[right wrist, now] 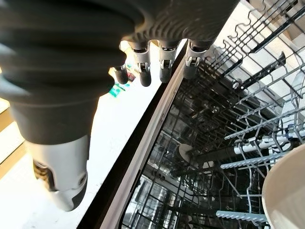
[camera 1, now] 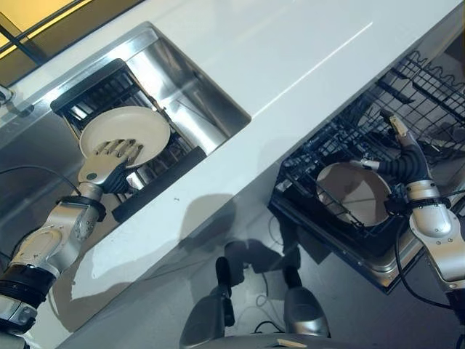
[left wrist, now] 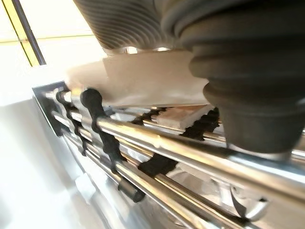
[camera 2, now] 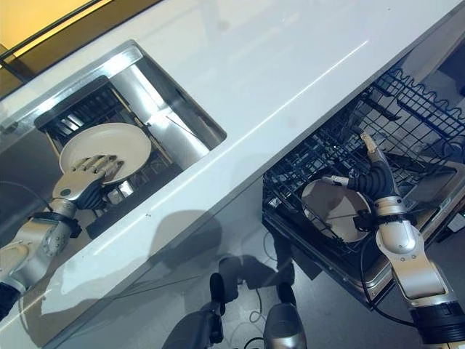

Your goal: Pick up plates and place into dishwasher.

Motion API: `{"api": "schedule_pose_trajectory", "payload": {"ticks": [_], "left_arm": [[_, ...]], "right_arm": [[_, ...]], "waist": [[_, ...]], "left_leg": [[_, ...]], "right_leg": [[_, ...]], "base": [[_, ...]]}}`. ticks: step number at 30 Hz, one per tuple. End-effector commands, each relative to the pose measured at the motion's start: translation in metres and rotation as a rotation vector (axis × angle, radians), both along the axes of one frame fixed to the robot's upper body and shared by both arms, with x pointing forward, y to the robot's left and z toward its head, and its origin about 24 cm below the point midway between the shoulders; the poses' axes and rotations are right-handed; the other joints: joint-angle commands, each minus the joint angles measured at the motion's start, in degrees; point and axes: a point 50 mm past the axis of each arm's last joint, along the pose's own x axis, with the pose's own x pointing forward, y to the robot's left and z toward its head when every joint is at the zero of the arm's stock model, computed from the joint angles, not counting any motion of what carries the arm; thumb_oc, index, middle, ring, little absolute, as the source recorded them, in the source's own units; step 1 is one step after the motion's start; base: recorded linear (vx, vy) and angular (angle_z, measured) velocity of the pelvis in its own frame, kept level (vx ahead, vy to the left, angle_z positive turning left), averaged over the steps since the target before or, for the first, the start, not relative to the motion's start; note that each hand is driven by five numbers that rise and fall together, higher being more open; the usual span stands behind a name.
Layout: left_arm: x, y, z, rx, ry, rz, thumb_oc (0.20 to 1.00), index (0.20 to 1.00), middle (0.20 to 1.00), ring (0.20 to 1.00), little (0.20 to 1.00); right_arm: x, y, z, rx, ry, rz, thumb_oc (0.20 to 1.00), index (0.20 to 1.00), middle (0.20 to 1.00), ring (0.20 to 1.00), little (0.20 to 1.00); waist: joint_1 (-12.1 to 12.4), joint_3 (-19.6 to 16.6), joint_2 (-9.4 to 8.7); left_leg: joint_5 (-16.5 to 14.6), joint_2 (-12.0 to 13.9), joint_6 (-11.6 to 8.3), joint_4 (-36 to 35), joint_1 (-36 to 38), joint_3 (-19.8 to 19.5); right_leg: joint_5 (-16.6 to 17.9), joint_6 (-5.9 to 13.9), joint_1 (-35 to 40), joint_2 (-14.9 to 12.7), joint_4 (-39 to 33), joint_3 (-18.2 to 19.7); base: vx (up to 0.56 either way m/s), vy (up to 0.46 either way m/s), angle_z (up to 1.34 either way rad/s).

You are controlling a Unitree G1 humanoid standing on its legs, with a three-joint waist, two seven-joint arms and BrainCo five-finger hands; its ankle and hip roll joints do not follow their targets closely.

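Resting on the dark slatted drying rack (camera 1: 149, 178) that sits in the stainless steel sink (camera 1: 207, 102), a round cream plate (camera 1: 123, 129) lies flat with the left hand (camera 1: 109, 163) on its near edge. That hand's silver, dark-tipped fingers (camera 1: 120, 149) spread nearly straight over the top of the plate; whether the thumb is hooked beneath the rim cannot be told (the left wrist view shows the plate's pale edge just above the rack's steel bars, not the fingertips). A long white countertop (camera 1: 290, 65) runs between the sink and the pulled-out black wire dishwasher rack (camera 1: 349, 138). A second round cream plate (camera 1: 354, 193) stands tilted among the tines of that rack. The right hand (camera 2: 374, 171) hovers just beside this plate, over the wire basket, its fingers relaxed and only slightly bent, holding nothing.
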Motion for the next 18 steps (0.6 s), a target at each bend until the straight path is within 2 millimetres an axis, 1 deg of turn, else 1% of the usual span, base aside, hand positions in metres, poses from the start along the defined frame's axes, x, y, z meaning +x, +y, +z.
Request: {"api": "schedule_pose_trajectory", "payload": {"ticks": [1,3,4,5,8,12,18], "left_arm": [[-0.006,0.029,0.016,0.108,-0.199,0.114,0.520,0.520,0.520,0.520,0.520],[-0.004,0.030,0.016,0.117,-0.252,0.112,0.322,0.322,0.322,0.322,0.322],[-0.003,0.030,0.017,0.124,-0.278,0.116,0.241,0.241,0.241,0.241,0.241],[-0.002,0.030,0.017,0.126,-0.297,0.115,0.200,0.200,0.200,0.200,0.200],[0.002,0.031,0.020,0.137,-0.332,0.130,0.200,0.200,0.200,0.200,0.200],[0.009,0.028,0.022,0.144,-0.355,0.131,0.200,0.200,0.200,0.200,0.200],[0.012,0.026,0.018,0.128,-0.347,0.127,0.200,0.200,0.200,0.200,0.200]], "right_arm": [[-0.001,0.007,0.028,-0.004,-0.142,0.043,1.000,1.000,1.000,1.000,1.000],[0.001,0.008,0.027,-0.001,-0.143,0.037,1.000,1.000,1.000,1.000,1.000],[0.001,0.008,0.026,-0.001,-0.144,0.036,1.000,1.000,1.000,1.000,1.000],[0.002,0.009,0.026,0.000,-0.144,0.034,1.000,1.000,1.000,1.000,1.000],[0.004,0.010,0.024,0.001,-0.146,0.034,1.000,1.000,1.000,1.000,1.000],[0.005,0.012,0.024,0.006,-0.151,0.032,1.000,1.000,1.000,1.000,1.000],[0.005,0.013,0.021,0.012,-0.153,0.034,1.000,1.000,1.000,1.000,1.000]], "waist": [[1.6,-3.0,-2.08],[1.6,-2.9,-2.33],[1.5,-2.9,-2.43],[1.4,-2.9,-2.49],[0.9,-3.0,-2.73],[0.3,-2.8,-3.21],[-0.1,-3.1,-3.60]], "left_leg": [[-7.1,2.5,-1.52,6.4,-0.5,-1.1],[-7.1,2.5,-1.49,6.4,-0.7,-1.1],[-7.0,2.5,-1.54,6.3,-0.8,-1.0],[-7.0,2.6,-1.60,6.2,-0.8,-0.9],[-7.0,2.6,-1.53,6.0,-0.8,-0.6],[-7.0,2.6,-1.43,5.8,-1.0,-0.1],[-7.1,2.6,-1.30,5.4,-0.6,0.5]], "right_leg": [[7.0,0.58,-8.4,-0.3,1.4,0.1],[7.2,0.58,-8.7,-0.2,1.3,0.2],[7.3,0.62,-8.8,-0.2,1.3,0.3],[7.3,0.67,-9.0,-0.1,1.3,0.4],[7.5,0.75,-9.3,0.0,1.1,0.9],[7.8,0.94,-9.7,0.1,1.0,1.5],[8.1,1.26,-9.6,0.1,0.6,2.1]], "base": [[-0.04,-0.033,0.07],[-0.03,-0.016,0.04],[0.00,0.000,0.00],[0.00,0.000,0.00],[0.00,0.000,0.00],[-0.02,0.000,-0.02],[-0.01,0.002,-0.05]]}}
